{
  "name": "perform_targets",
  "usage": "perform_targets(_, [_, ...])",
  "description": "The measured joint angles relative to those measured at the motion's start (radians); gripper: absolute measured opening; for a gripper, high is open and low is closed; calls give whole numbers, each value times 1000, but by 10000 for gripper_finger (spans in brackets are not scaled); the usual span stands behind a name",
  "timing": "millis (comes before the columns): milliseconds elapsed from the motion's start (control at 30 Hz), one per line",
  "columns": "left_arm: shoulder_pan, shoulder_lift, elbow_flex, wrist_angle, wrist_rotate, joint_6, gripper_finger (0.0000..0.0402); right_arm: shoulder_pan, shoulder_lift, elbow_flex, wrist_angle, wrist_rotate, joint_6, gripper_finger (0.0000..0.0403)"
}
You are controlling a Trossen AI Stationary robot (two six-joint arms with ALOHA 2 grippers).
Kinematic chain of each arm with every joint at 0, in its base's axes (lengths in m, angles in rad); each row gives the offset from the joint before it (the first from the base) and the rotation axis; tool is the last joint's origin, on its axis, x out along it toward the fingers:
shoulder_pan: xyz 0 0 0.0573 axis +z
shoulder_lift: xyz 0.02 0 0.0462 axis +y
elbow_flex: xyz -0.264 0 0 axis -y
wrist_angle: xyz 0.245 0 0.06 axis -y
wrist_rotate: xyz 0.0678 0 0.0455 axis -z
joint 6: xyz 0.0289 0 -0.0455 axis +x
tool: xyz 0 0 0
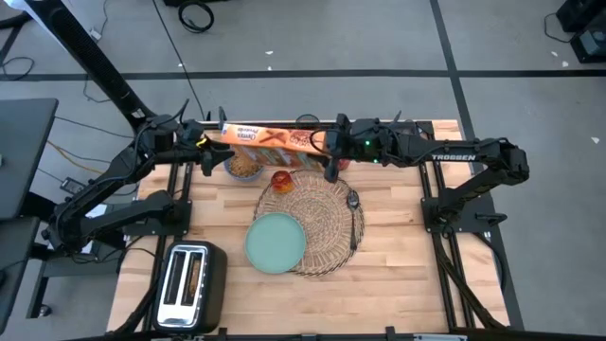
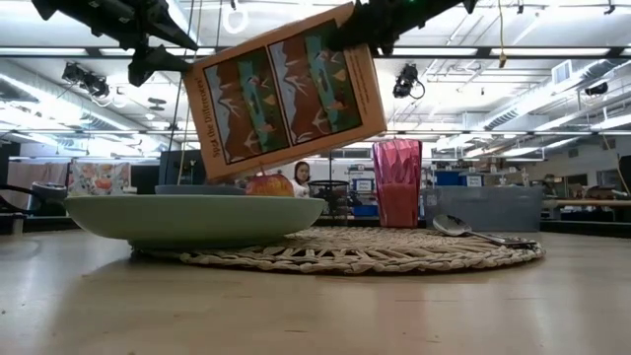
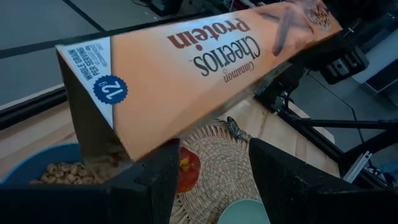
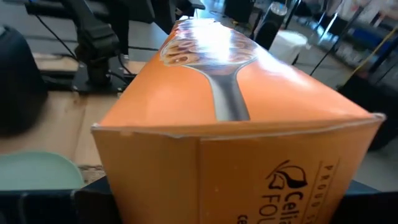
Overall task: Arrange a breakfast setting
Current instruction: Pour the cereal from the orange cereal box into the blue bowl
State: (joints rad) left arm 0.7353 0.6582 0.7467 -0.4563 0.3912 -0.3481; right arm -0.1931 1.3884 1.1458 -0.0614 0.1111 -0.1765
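The orange cereal box (image 1: 275,142) hangs on its side over the table's far part. Its open end (image 3: 87,93) is the lower one and sits above the blue bowl (image 1: 244,169), which holds cereal. My right gripper (image 1: 329,144) is shut on the box's other end. My left gripper (image 3: 211,149) stands open at the open end, by the box's upper corner. On the wicker placemat (image 1: 322,213) lie the red apple (image 1: 281,180) and the dark spoon (image 1: 353,213). The teal plate (image 1: 276,242) overlaps the placemat's near left rim. The red cup (image 2: 396,182) stands behind the placemat. My left gripper has one finger (image 3: 155,180) right at the box's upper edge near the open end; I cannot tell whether it touches. My right gripper holds the box by its closed bottom end (image 4: 236,162), coming level from the table's right and along the box; the box hides the fingers. The box is lifted clear and tilted, open end down.
A silver toaster (image 1: 189,284) stands at the near left corner. Bare wood lies at the near right of the placemat. The arms' frames rise at both sides of the table.
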Motion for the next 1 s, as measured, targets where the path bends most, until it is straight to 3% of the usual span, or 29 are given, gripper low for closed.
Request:
perform_targets(133, [0, 0, 0, 0, 1, -1, 198, 12, 0, 0, 4, 9, -89, 247])
perform_targets(333, [0, 0, 0, 8, 1, -3, 198, 12, 0, 0, 7, 10, -94, 247])
perform_targets(567, [0, -20, 56, -35, 13, 24, 198, 14, 0, 0, -13, 16, 211, 247])
perform_targets(700, [0, -19, 139, -94, 13, 74, 198, 14, 1, 0, -17, 89, 380, 247])
perform_targets(1000, [0, -19, 283, -118, 14, 149, 198, 13, 1, 0, -36, 138, 600, 246])
